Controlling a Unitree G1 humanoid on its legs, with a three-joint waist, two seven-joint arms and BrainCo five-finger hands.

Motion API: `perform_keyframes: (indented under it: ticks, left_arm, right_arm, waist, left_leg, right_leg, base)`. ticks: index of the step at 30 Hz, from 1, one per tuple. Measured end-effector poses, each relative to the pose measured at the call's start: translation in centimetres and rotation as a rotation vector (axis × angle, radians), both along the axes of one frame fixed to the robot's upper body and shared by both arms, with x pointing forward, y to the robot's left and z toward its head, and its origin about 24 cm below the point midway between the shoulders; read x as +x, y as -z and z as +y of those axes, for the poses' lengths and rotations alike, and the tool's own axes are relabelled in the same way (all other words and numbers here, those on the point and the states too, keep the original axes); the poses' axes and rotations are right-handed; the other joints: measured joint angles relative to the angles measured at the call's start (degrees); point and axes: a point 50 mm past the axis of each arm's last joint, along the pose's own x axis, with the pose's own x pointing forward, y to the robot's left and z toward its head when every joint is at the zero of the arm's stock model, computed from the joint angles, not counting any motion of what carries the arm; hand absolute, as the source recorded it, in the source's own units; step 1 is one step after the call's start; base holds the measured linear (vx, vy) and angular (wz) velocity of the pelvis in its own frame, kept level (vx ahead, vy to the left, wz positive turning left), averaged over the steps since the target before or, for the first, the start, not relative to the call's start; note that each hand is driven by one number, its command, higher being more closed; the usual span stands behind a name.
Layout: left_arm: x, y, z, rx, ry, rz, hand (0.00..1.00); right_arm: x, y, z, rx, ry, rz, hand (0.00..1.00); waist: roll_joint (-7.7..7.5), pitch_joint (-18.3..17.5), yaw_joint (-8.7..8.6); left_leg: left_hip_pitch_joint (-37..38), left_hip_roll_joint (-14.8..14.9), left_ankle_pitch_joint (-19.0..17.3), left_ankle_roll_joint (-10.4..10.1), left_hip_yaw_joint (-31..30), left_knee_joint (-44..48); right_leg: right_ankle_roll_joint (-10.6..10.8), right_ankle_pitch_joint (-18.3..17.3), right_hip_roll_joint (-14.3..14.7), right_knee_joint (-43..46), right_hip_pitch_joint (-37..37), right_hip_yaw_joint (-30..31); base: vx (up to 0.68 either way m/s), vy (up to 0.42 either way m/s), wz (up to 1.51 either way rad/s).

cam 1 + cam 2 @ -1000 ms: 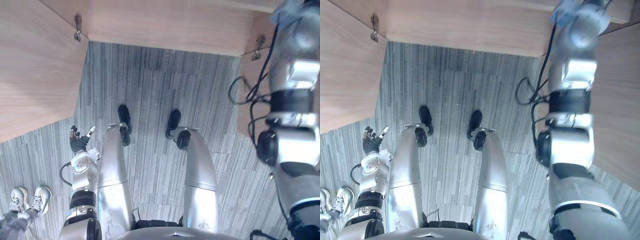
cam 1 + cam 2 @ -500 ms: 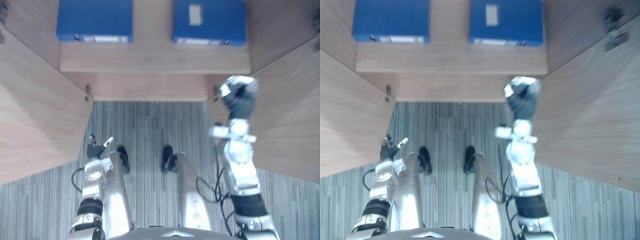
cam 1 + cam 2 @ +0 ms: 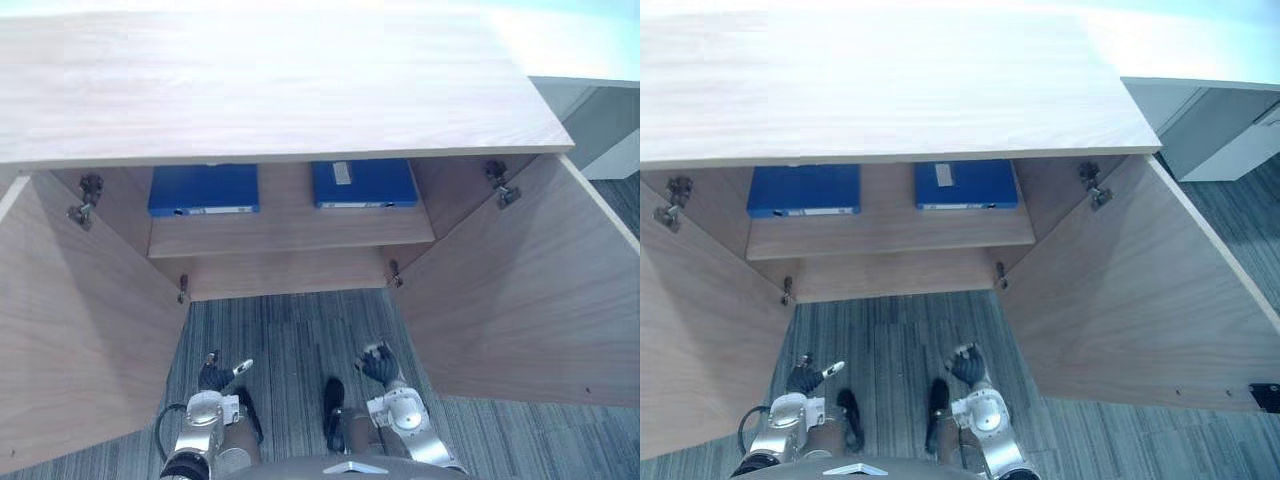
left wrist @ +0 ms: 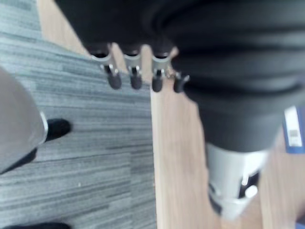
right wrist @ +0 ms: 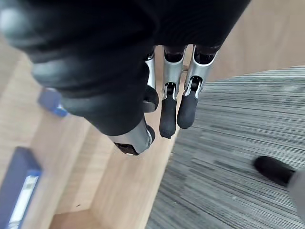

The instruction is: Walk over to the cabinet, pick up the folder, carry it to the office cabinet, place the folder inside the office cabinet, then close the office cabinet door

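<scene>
Two blue folders lie flat and apart on the shelf inside the wooden cabinet: the left folder and the right folder, the latter with a pale label on its top face. Both doors stand open, the left door and the right door flanking a strip of grey striped carpet. Low over that carpet, well apart from the folders, hang the left hand and the right hand; the left hand's fingers are loosely extended, the right hand's fingers are still partly curled, and both grasp nothing.
</scene>
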Motion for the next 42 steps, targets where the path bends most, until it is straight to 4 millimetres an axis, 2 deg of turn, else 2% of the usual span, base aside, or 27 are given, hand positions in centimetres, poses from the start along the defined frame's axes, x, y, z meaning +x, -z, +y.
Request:
perform_keyframes:
  ticks: [3, 7, 9, 16, 26, 30, 34, 38, 42]
  left_arm:
    - [-0.9, 0.5, 0.4, 0.020, 0.010, 0.041, 0.00]
    - [-1.9, 1.1, 0.6, 0.022, 0.005, 0.089, 0.00]
    - [-2.9, 1.7, 0.9, 0.026, -0.005, 0.134, 0.00]
    - [-5.3, 2.6, 1.1, 0.015, -0.007, 0.224, 0.00]
    - [-6.1, 3.0, 1.3, 0.010, -0.009, 0.264, 0.00]
    - [-6.2, 2.9, 1.6, 0.011, -0.023, 0.265, 0.00]
    - [-6.3, 3.0, 1.6, 0.018, -0.014, 0.269, 0.00]
    - [-7.1, 3.1, 1.6, 0.019, -0.015, 0.288, 0.00]
    - [-7.4, 3.1, 1.4, 0.004, -0.044, 0.281, 0.00]
  right_arm:
    - [-1.7, 2.0, -1.3, -0.008, 0.078, 0.129, 0.00]
    - [-3.9, 3.9, -2.6, 0.010, 0.192, 0.264, 0.00]
    - [-5.0, 4.6, -3.6, 0.038, 0.305, 0.324, 0.00]
    - [-6.1, 5.1, -4.4, 0.067, 0.409, 0.376, 0.00]
    - [-7.6, 5.6, -5.2, 0.140, 0.571, 0.404, 0.00]
    - [-5.9, 2.9, -7.5, 0.151, 0.667, 0.184, 0.00]
    - [-4.9, -1.3, -11.4, 0.116, 0.810, -0.090, 0.00]
    - [-5.6, -4.0, -14.5, 0.057, 0.970, -0.255, 0.00]
    - [-6.7, -5.6, -16.1, 0.038, 1.086, -0.348, 0.00]
  waist:
    - [0.20, -1.54, -0.25]
    - [0.13, -3.14, -0.16]
    - [-0.14, -4.30, 0.19]
    - [-0.44, -5.37, 0.32]
    - [-0.78, -6.77, -0.41]
    - [-0.56, -6.86, -1.53]
    - [-0.85, -7.60, -2.93]
    - [-0.77, -7.81, -3.82]
    - [-0.35, -8.03, -4.94]
  left_leg:
    - [3.67, -1.95, 1.90, 0.13, 0.88, -4.94]
    - [6.90, -3.20, 3.48, 0.18, 0.94, -8.82]
    - [9.09, -4.15, 4.53, -0.05, 1.29, -12.17]
    - [14.73, -7.01, 7.50, 0.20, 0.52, -21.26]
    - [16.36, -8.33, 6.79, 0.82, 1.56, -21.25]
    - [18.17, -8.22, 5.18, 0.53, 5.12, -21.24]
    - [18.58, -8.08, 4.09, 0.31, 8.82, -21.22]
    - [20.24, -7.68, 2.59, -0.08, 12.06, -20.91]
    - [20.25, -6.81, 0.28, -0.08, 14.75, -17.85]
  right_leg:
    - [0.43, 2.66, -0.32, -5.35, 3.48, 0.91]
    - [0.50, 3.05, -0.67, -6.82, 5.38, 1.47]
    - [0.65, 3.16, -0.91, -7.48, 5.76, 2.50]
    - [0.87, 3.12, -1.55, -8.63, 6.69, 3.99]
    - [2.24, 3.71, -2.47, -9.10, 8.25, 5.84]
    - [2.06, 3.62, -1.87, -9.09, 7.92, 9.45]
    - [1.55, 3.60, -1.28, -8.83, 6.16, 12.74]
    - [1.33, 3.46, -0.39, -8.49, 6.15, 15.48]
    - [1.22, 3.39, 0.19, -8.16, 5.98, 17.31]
  base:
    - [0.06, 0.011, -0.11]
    - [-0.01, 0.004, -0.02]
    - [-0.04, 0.010, -0.16]
    - [-0.04, 0.024, -0.14]
    - [0.02, 0.014, -0.09]
    - [-0.02, -0.014, -0.47]
    - [-0.02, -0.014, -0.43]
    - [0.00, -0.014, -0.42]
    - [0.02, -0.024, -0.35]
